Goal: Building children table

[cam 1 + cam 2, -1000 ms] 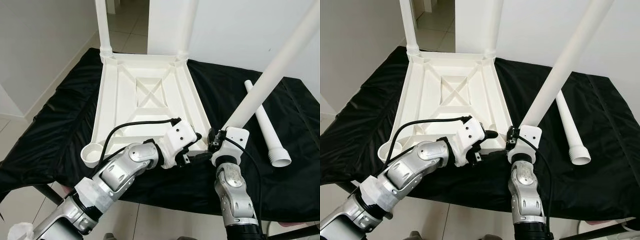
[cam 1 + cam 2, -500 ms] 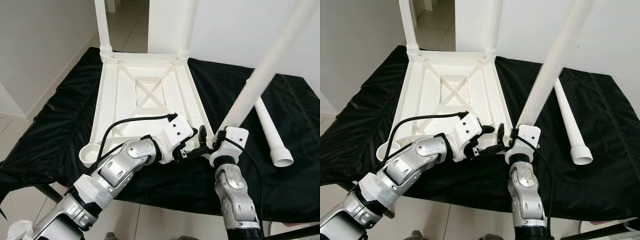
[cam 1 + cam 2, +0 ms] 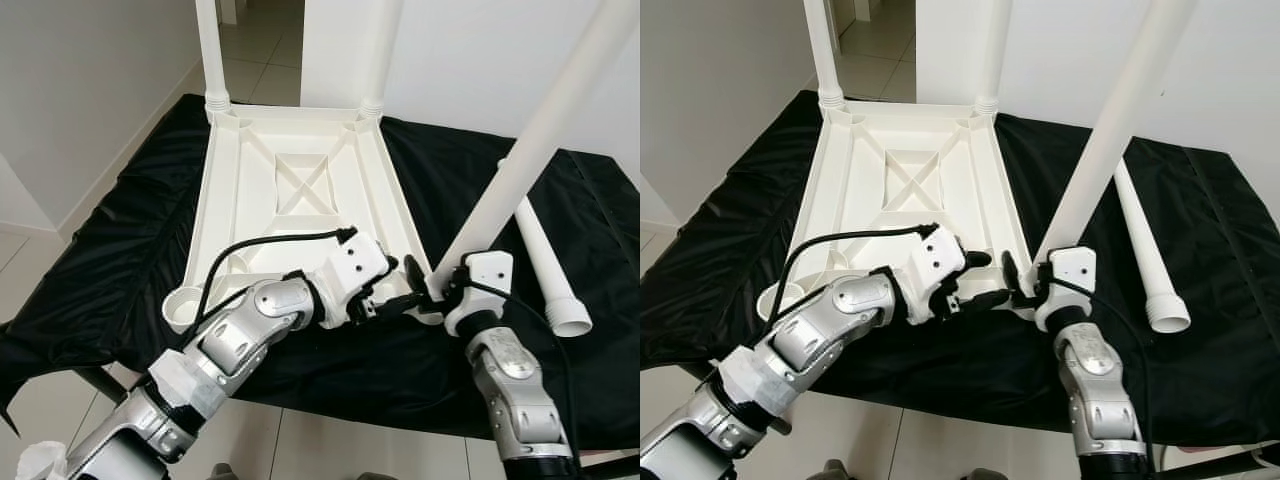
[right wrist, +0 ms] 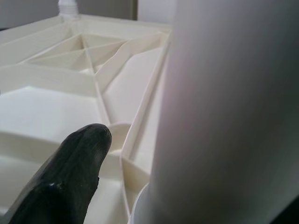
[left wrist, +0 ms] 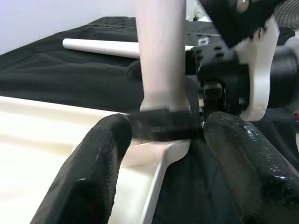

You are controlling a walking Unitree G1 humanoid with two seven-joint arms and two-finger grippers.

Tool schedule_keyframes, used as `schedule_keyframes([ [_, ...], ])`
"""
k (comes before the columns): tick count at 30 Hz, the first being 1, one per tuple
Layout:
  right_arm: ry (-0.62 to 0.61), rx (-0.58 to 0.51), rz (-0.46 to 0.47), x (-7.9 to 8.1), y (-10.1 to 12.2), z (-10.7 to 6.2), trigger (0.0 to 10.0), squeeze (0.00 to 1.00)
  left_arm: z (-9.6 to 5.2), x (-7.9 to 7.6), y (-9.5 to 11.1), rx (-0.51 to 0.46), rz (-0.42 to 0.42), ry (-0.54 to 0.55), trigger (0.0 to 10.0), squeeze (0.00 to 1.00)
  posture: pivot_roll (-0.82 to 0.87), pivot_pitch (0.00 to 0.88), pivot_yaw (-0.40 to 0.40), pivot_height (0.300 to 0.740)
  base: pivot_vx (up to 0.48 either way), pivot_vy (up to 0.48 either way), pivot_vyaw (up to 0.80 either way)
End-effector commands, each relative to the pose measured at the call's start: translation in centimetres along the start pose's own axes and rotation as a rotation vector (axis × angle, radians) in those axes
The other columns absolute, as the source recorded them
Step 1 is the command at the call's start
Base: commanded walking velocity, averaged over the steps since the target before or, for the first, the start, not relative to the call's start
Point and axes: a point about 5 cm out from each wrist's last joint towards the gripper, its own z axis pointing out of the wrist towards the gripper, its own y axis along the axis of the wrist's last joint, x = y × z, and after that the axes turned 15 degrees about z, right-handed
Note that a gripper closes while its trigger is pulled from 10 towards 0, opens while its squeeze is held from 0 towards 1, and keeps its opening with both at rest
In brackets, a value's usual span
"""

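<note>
1. Left eye view: upturned tabletop [image 3: 300, 200] on a black bench [image 3: 120, 250]; two legs stand at its far corners.
2. Right claw [image 3: 437, 290] is open around the third leg [image 3: 530, 150] at the near right socket.
3. Left claw [image 3: 398, 292], fingers spread, brackets that socket.
4. Next, likely: press the leg home.

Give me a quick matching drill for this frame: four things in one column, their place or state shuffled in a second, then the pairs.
Things
1. upturned table top
2. leg at the open right gripper
3. loose leg
4. near left socket

Places or states
A. lying flat on the black cloth, to the robot's right
B. empty, no leg in it
C. underside up, two legs already standing at its far corners
D. tilted, its lower end at the near right corner, with the left gripper open close beside it

Pairs: 1-C, 2-D, 3-A, 4-B
</note>
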Motion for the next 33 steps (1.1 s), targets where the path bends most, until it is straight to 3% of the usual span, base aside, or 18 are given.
schedule_keyframes([
  [1,0.06,0.022,-0.012,-0.3,-0.5,-0.1,10.0,0.0,0.1,-1.1,0.4,-0.046,0.02,-0.154,10.0,0.0,0.0,0.0,-0.031,0.74,0.0,0.0,0.0],
  [6,0.116,0.053,-0.074,-1.3,-0.5,0.2,10.0,0.0,0.1,-1.0,0.4,-0.044,0.027,-0.158,10.0,0.0,0.0,0.0,-0.027,0.74,0.0,0.0,0.0],
  [7,0.137,0.062,-0.072,-1.5,-0.4,0.4,8.5,0.0,0.2,-0.9,0.4,-0.043,0.029,-0.159,10.0,0.0,0.01,0.0,-0.027,0.74,0.0,0.0,0.0],
  [8,0.151,0.068,-0.089,-1.8,-0.3,0.5,5.3,0.0,0.2,-0.9,0.4,-0.042,0.032,-0.16,10.0,0.0,0.01,0.0,-0.027,0.74,0.0,0.0,0.0],
  [10,0.184,0.086,-0.103,-2.0,-0.2,0.7,3.3,0.0,0.2,-0.9,0.4,-0.042,0.037,-0.161,10.0,0.0,0.01,0.0,-0.027,0.74,0.0,0.0,0.0],
  [16,0.203,0.096,-0.107,-2.3,-0.2,0.8,2.5,0.0,0.2,-0.9,0.5,-0.043,0.04,-0.161,10.0,0.0,0.01,0.0,-0.03,0.74,0.0,0.0,0.0],
  [17,0.21,0.101,-0.109,-2.4,-0.2,0.8,1.8,0.0,0.2,-0.9,0.5,-0.044,0.04,-0.16,10.0,0.0,0.01,0.0,-0.032,0.74,0.0,0.0,0.0],
  [18,0.228,0.127,-0.1,-2.7,-0.8,0.6,0.0,0.0,0.2,-0.9,0.5,-0.044,0.041,-0.159,10.0,0.0,0.01,0.0,-0.036,0.74,0.0,0.0,0.0],
  [23,0.229,0.14,-0.09,-2.7,-1.2,0.3,0.0,0.0,0.2,-1.0,0.5,-0.045,0.042,-0.157,10.0,0.0,0.01,0.0,-0.037,0.74,0.0,0.0,0.0],
  [24,0.224,0.146,-0.08,-2.7,-1.4,0.2,2.4,0.0,0.2,-1.0,0.5,-0.045,0.042,-0.157,10.0,0.0,0.01,0.0,-0.036,0.74,0.0,0.0,0.0],
  [25,0.201,0.148,-0.056,-2.7,-1.7,0.0,10.0,0.0,0.2,-1.0,0.5,-0.046,0.041,-0.158,10.0,0.0,0.01,0.0,-0.037,0.74,0.0,0.0,0.0],
  [33,0.015,0.172,-0.026,-3.1,-2.8,-0.1,10.0,0.0,0.2,-1.2,0.5,-0.047,0.041,-0.164,10.0,0.0,0.0,0.0,-0.039,0.74,0.0,0.0,0.0],
])
